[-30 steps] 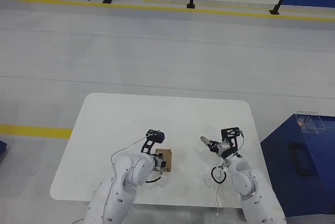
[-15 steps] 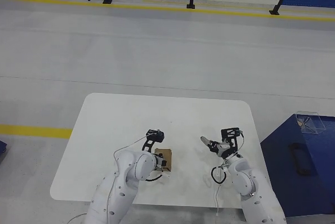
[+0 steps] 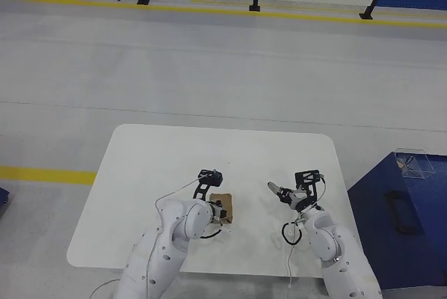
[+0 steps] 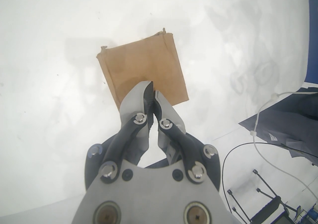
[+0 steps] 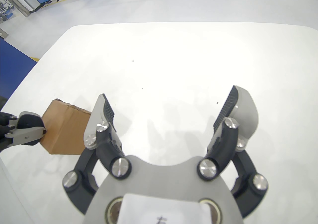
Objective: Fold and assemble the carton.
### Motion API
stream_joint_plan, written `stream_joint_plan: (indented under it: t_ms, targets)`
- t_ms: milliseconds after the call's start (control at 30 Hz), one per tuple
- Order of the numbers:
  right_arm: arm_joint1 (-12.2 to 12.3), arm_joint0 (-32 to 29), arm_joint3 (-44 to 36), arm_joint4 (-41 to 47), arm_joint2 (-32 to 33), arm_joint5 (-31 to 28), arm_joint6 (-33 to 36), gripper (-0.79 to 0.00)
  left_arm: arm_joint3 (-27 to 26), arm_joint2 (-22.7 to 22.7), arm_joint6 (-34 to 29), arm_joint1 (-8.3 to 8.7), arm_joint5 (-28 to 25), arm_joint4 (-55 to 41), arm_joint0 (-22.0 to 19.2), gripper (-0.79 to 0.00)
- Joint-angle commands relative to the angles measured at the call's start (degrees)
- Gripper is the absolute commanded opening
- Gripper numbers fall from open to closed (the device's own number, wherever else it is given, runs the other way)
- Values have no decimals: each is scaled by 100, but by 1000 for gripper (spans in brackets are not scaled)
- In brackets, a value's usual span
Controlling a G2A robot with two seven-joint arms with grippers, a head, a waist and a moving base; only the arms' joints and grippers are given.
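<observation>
The brown carton (image 3: 225,207) is seen near the middle of the table (image 3: 156,161), its edge pinched by the clenched left gripper (image 4: 151,87), while the right gripper (image 5: 169,94) is held wide open at 3 o'clock from it. The card is judged light, thin and easily bent, so an edge or flap is best gripped. Its side wall is shown in the right wrist view but hidden in the left one.
</observation>
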Motion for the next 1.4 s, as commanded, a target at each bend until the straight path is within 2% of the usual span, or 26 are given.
stream_joint_plan:
  t_ms: [0, 100, 267, 367, 533, 800, 833, 867, 900, 967, 1000, 1067, 1200, 1367]
  targets:
    - [0, 0, 0, 0, 0, 0, 0, 0, -170, -21, 49, 13, -29, -7, 72, -785]
    - [0, 0, 0, 0, 0, 0, 0, 0, -205, -23, 56, 28, -61, 22, 113, -785]
    - [0, 0, 0, 0, 0, 0, 0, 0, 324, 80, -60, -7, 6, -42, -158, -785]
    - [0, 0, 0, 0, 0, 0, 0, 0, 311, 78, 92, -17, 1, -128, -209, -785]
    - [0, 0, 0, 0, 0, 0, 0, 0, -523, -157, 547, 72, -300, -97, 223, -785]
    - [0, 0, 0, 0, 0, 0, 0, 0, -2092, -638, 1927, 290, -1252, 101, 1652, -785]
    - [0, 0, 0, 0, 0, 0, 0, 0, -2092, -638, 1927, 290, -1252, 101, 1652, -446]
    - [0, 0, 0, 0, 0, 0, 0, 0, -2092, -638, 1927, 290, -1252, 101, 1652, -34]
    - [0, 0, 0, 0, 0, 0, 0, -1, -2105, -643, 1941, 292, -1263, 102, 1671, -783]
    - [0, 0, 0, 0, 0, 0, 0, 0, -2100, -641, 1936, 292, -1259, 102, 1663, -767]
    - [0, 0, 0, 0, 0, 0, 0, 0, -2095, -639, 1930, 291, -1254, 101, 1655, -726]
    - [0, 0, 0, 0, 0, 0, 0, -1, -2091, -637, 1926, 290, -1251, 101, 1651, -573]
    - [0, 0, 0, 0, 0, 0, 0, -1, -2092, -637, 1926, 290, -1251, 101, 1652, -329]
    - [0, 0, 0, 0, 0, 0, 0, 0, -2092, -637, 1927, 290, -1251, 101, 1652, -102]
